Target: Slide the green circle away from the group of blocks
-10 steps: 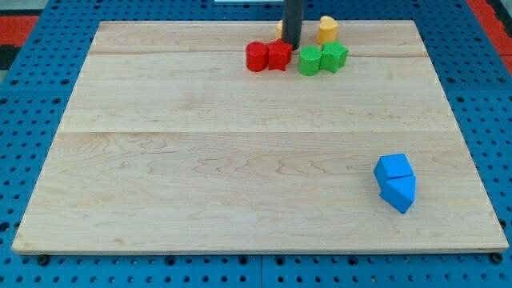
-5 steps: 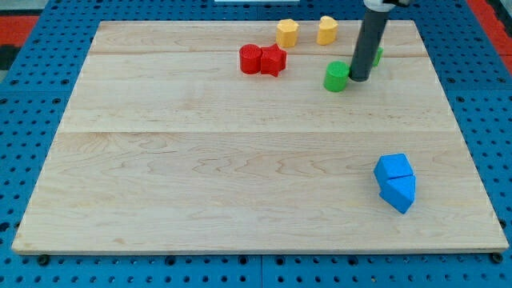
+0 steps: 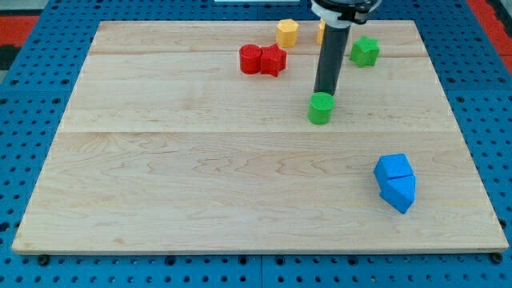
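The green circle (image 3: 320,109) is a small green cylinder lying near the middle of the board, a little right of centre. My tip (image 3: 323,94) stands right at its upper edge, touching or nearly touching it. The other blocks lie toward the view's top: a green star-like block (image 3: 365,50), a red circle (image 3: 251,58) and red star-like block (image 3: 274,60) side by side, a yellow block (image 3: 287,33), and a second yellow block mostly hidden behind the rod.
Two blue blocks (image 3: 396,182) sit stacked close together at the view's lower right. The wooden board (image 3: 160,160) lies on a blue pegboard surface.
The green circle has slid down and slightly left, away from the top cluster. My tip followed it down. The green star, hidden behind the rod before, now shows at the top right.
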Tool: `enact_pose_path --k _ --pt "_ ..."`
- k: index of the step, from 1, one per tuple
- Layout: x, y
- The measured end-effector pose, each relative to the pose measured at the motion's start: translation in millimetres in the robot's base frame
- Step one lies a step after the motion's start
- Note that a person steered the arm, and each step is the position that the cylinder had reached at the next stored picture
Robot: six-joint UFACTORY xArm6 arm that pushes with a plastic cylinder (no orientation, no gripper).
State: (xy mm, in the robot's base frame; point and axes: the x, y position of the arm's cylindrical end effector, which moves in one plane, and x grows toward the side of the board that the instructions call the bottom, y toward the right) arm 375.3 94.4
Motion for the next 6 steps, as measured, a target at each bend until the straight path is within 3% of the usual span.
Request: enact_pose_path --k 1,4,5,6 --pt "7 -32" --pt "99 35" --pt "73 39" --pt "41 117"
